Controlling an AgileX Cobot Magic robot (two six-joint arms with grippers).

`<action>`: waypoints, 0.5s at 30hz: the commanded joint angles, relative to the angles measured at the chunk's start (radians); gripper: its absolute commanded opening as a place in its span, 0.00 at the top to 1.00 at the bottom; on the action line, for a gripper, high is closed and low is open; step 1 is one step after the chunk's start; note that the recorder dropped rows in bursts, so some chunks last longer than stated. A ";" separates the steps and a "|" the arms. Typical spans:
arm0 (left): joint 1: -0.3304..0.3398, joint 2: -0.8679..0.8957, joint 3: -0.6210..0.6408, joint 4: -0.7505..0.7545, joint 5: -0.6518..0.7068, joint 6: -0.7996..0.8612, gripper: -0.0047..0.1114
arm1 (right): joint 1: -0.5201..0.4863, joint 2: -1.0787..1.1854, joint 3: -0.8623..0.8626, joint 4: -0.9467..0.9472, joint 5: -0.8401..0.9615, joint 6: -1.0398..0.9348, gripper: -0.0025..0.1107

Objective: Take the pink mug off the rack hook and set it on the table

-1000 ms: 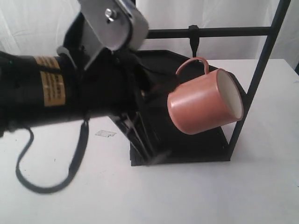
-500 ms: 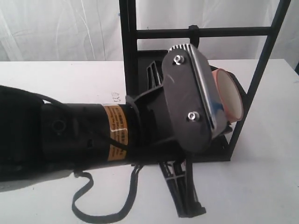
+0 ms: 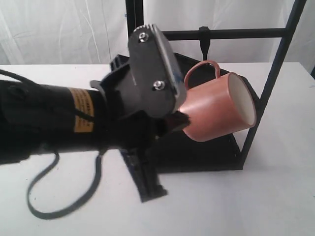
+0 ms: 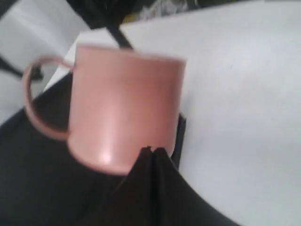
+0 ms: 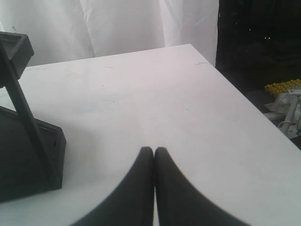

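The pink mug [image 3: 221, 108] hangs tilted by its loop handle [image 3: 202, 66] from the rack hook [image 3: 204, 45] on the black crossbar [image 3: 236, 33] of the rack [image 3: 275, 73], mouth towards the right. My left gripper [image 3: 178, 120] reaches in from the left, shut with nothing between its fingers. Its tips sit against the mug's wall near the base. In the left wrist view the shut left gripper [image 4: 154, 149] lies right at the pink mug [image 4: 124, 99]. My right gripper [image 5: 154, 149] is shut and empty above the white table [image 5: 188, 94]; the exterior view does not show it.
The left arm's thick black body [image 3: 54, 123] and a loose cable [image 3: 59, 196] fill the left foreground. The rack's dark shelf [image 3: 202, 152] lies under the mug. Its upright post [image 3: 261, 103] stands just right of the mug. The rack's base corner [image 5: 28, 155] shows near my right gripper.
The left arm has kept swinging: half a second ago its wrist covered most of the mug, now it sits further left, tips at the mug's base. The mug still hangs on the hook.
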 commanded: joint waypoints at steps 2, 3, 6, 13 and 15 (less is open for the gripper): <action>0.281 -0.061 0.004 -0.008 0.283 0.012 0.96 | -0.006 -0.002 0.004 -0.005 -0.007 0.000 0.98; 0.341 -0.067 0.007 -0.008 0.295 -0.007 0.96 | -0.006 -0.002 0.004 -0.005 -0.007 0.000 0.98; 0.538 -0.098 0.041 -0.008 0.308 -0.086 0.96 | -0.006 -0.002 0.004 -0.005 -0.007 0.000 0.98; 0.816 -0.395 0.344 -0.008 0.146 -0.346 0.96 | -0.006 -0.002 0.004 -0.005 -0.007 0.000 0.98; 0.847 -0.533 0.446 -0.008 0.048 -0.396 0.96 | -0.006 -0.002 0.004 -0.005 -0.007 0.000 0.98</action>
